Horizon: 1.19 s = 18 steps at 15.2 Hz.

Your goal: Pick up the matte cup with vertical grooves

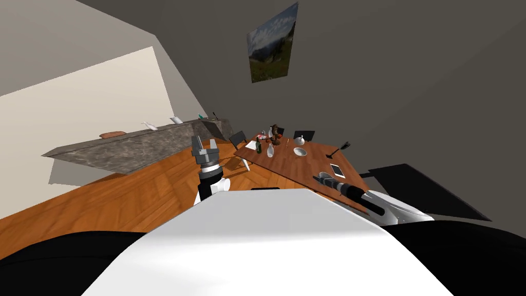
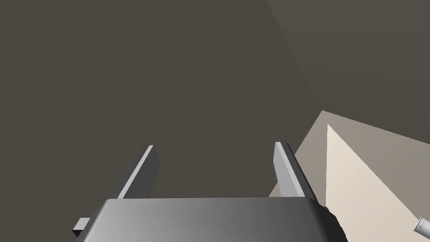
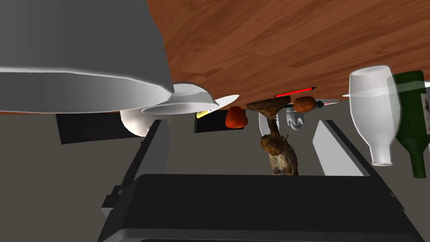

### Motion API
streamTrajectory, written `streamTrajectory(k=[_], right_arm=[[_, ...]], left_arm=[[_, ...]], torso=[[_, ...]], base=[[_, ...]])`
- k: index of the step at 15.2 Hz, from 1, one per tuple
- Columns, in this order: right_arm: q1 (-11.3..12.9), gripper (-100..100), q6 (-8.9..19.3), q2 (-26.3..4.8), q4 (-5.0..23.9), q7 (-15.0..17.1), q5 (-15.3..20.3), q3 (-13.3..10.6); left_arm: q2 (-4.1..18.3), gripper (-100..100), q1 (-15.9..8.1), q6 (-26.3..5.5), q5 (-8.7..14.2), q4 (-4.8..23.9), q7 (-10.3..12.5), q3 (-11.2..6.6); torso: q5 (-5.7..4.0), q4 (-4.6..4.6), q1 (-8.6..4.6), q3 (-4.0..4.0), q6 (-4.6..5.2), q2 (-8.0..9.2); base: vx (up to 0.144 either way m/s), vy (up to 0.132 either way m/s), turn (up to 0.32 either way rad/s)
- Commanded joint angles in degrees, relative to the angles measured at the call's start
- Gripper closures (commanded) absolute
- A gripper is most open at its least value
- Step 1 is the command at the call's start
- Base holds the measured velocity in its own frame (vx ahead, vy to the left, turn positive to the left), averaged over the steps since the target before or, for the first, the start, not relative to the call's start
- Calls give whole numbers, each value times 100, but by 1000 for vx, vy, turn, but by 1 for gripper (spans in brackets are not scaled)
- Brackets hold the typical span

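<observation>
Right gripper [image 3: 242, 122] is released, its two fingers spread wide with nothing between them. The cup [image 3: 84, 50] stands very close, just ahead of the gripper and off to the outer side of one finger [image 3: 156, 140]. It is not in the gap, and I cannot tell whether that fingertip touches it. The cup is pale grey-white and matte; its grooves cannot be made out. In the head view it sits on the table [image 1: 287, 164] close to the near edge, right at the gripper's tip.

The right arm [image 1: 359, 195] reaches forward and low over that edge, the forearm nearly level with the tabletop. The left gripper [image 1: 204, 148] is raised over the floor to the left of the table, pointing up, with its fingers apart and empty.

Just past the cup lies a phone [image 1: 337, 170]. Farther along stand a white bowl [image 3: 189, 98] and a round white pot [image 3: 133, 122]. Beyond them are a red fruit [image 3: 236, 117], a brown figurine [image 3: 278, 147], a clear bottle [image 3: 376, 117] and a green bottle [image 3: 413, 122].
</observation>
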<state>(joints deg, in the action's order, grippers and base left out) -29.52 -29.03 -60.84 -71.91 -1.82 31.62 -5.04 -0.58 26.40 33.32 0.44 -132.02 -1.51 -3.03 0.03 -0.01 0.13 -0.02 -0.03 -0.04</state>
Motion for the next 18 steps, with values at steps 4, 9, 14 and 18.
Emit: streamTrajectory(k=[4,9,14,18], right_arm=[[-29,-100,91,-230,380,24,281,-143],[-94,-100,125,-567,1128,47,790,-453],[-129,-100,132,-673,1419,58,993,-602],[-176,-100,132,-766,1728,70,1212,-782]], left_arm=[[0,0,0,0,0,0,0,0],[0,0,0,0,0,0,0,0],[0,0,1,0,0,0,0,0],[0,0,0,0,0,0,0,0]], torso=[[0,0,3,1,2,2],[3,-1,12,-2,1,-3],[2,0,5,-1,4,-1],[0,0,2,0,0,0]], base=[[6,32,117],[18,54,192],[24,42,110],[17,31,122]])
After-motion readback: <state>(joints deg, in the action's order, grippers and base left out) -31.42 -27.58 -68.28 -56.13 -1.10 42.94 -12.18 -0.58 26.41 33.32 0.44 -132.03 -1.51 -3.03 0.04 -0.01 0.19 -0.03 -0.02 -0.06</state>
